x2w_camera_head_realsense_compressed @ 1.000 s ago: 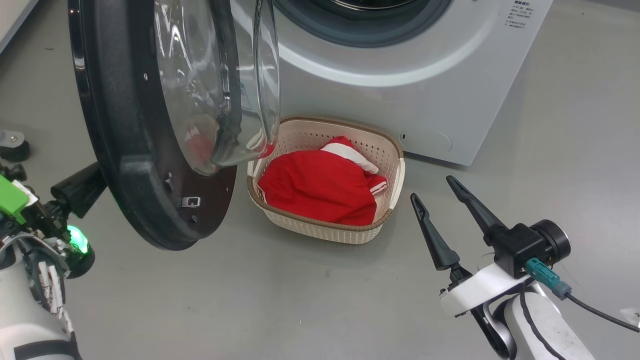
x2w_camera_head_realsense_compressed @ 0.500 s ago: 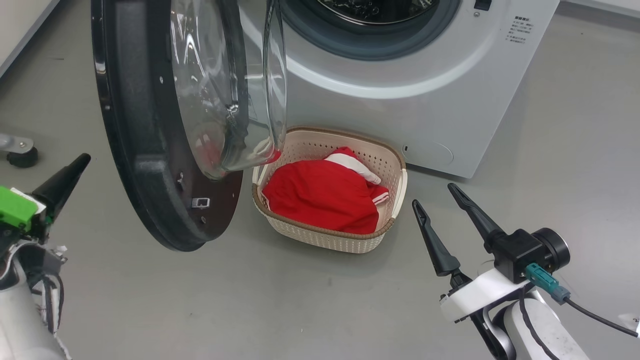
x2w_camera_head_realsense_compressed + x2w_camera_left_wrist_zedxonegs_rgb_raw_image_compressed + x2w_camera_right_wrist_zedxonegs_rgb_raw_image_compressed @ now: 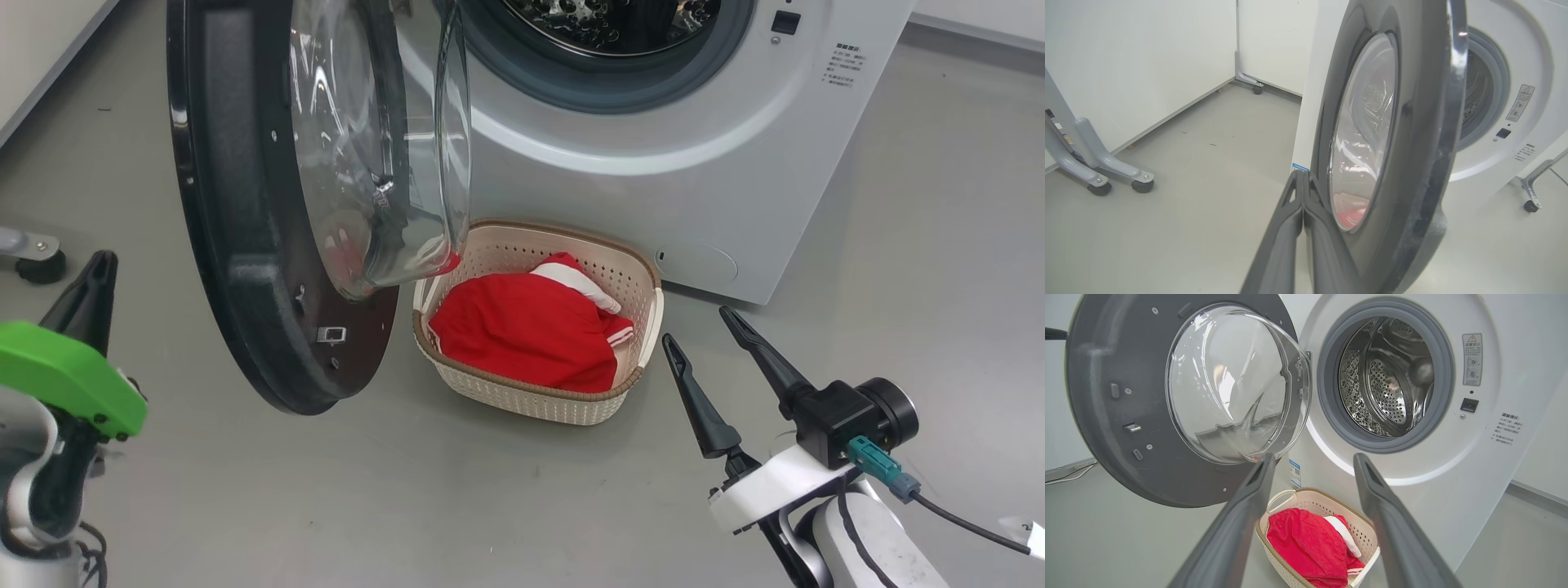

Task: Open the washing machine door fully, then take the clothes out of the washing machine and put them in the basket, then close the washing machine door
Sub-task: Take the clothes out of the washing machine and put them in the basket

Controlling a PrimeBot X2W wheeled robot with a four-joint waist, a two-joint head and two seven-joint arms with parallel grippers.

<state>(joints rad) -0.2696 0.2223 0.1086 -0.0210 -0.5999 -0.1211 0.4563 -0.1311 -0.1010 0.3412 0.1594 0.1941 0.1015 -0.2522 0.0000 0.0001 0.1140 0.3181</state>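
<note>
Head view: the washing machine door [image 3: 237, 245] stands swung open at the left of the washing machine [image 3: 718, 163], with its glass bowl overhanging the left rim of the basket [image 3: 522, 400]. The basket sits on the floor [image 3: 408, 506] just in front of the machine. The clothes [image 3: 522, 331], red with white trim, lie inside it. Left gripper [image 3: 1303, 181]: fingers pressed together, holding nothing, tips close by the door's outer face; contact cannot be confirmed. Right gripper [image 3: 694, 325]: fingers spread apart, empty, near the basket's right side.
</note>
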